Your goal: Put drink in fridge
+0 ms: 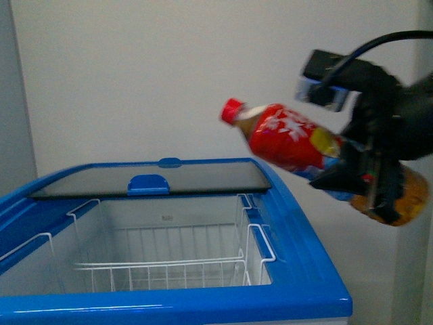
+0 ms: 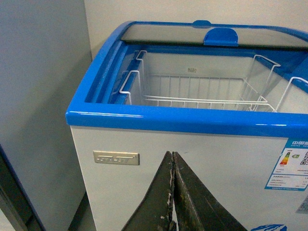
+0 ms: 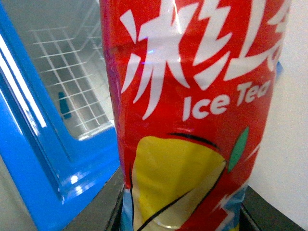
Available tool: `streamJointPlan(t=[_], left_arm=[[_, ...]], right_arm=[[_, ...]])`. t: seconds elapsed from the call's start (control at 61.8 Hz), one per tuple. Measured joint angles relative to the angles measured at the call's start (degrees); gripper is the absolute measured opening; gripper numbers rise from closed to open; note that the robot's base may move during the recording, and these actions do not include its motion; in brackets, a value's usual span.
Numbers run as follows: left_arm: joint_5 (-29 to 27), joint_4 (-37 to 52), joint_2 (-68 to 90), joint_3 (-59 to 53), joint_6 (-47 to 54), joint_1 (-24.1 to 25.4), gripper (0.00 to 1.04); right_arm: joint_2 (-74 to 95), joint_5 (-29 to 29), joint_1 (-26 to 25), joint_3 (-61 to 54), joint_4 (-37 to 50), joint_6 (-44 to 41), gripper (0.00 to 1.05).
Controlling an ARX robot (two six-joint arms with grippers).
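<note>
Front view, item one: drink [image 1: 287, 139], a clear bottle with a red cap, red label and amber liquid. It is held in the air at 2 o'clock from the fridge opening, outside and above the right rim. It lies tilted, cap toward 10 o'clock, base toward 4 o'clock. The picture is blurred here.

Right gripper [image 1: 369, 179]: black, clamped around the lower half of the drink. In the right wrist view the label [image 3: 192, 96] reads "Ice Tea" and fills the frame, with a dark finger [image 3: 103, 207] at either side of it.

Fridge [image 1: 304, 271]: white chest body, blue top rim. Its glass lid [image 1: 203, 177] with a blue handle [image 1: 149, 184] is slid to the far end, at 12 o'clock, so the near part stands open. White wire basket [image 1: 169, 267] inside, nothing visible in it.

Left gripper [image 2: 172, 192]: low before the fridge's white front, fingers pressed together with nothing between them.

Fridge front, left wrist view: metal nameplate [image 2: 116, 158] at 9 o'clock of the gripper, energy sticker [image 2: 293, 166] at 3 o'clock.

Plain pale wall [image 1: 135, 81] behind.
</note>
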Motion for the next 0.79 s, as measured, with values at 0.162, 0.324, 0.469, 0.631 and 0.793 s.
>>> streamJointPlan(t=[0.162, 0.324, 0.469, 0.631, 0.793], left_arm=[[0.0, -9.6, -7.7, 0.0, 0.1, 0.0, 0.03], [0.0, -10.9, -10.5, 0.0, 0.1, 0.0, 0.03], [0.0, -11.0, -10.6, 0.0, 0.1, 0.0, 0.03], [0.0, -11.0, -10.6, 0.0, 0.1, 0.0, 0.03], [0.0, -11.0, -10.6, 0.0, 0.1, 0.0, 0.03]], right_arm=[[13.2, 4.0, 7.4, 17.9, -11.7, -10.5, 0.39], [26.8, 8.4, 12.0, 33.3, -13.9, -12.9, 0.39], [33.9, 9.9, 13.0, 40.6, -14.9, -13.0, 0.39], [40.0, 11.5, 13.0, 45.3, -15.6, -13.4, 0.39], [46.8, 12.4, 13.1, 49.4, -14.9, -13.3, 0.39]])
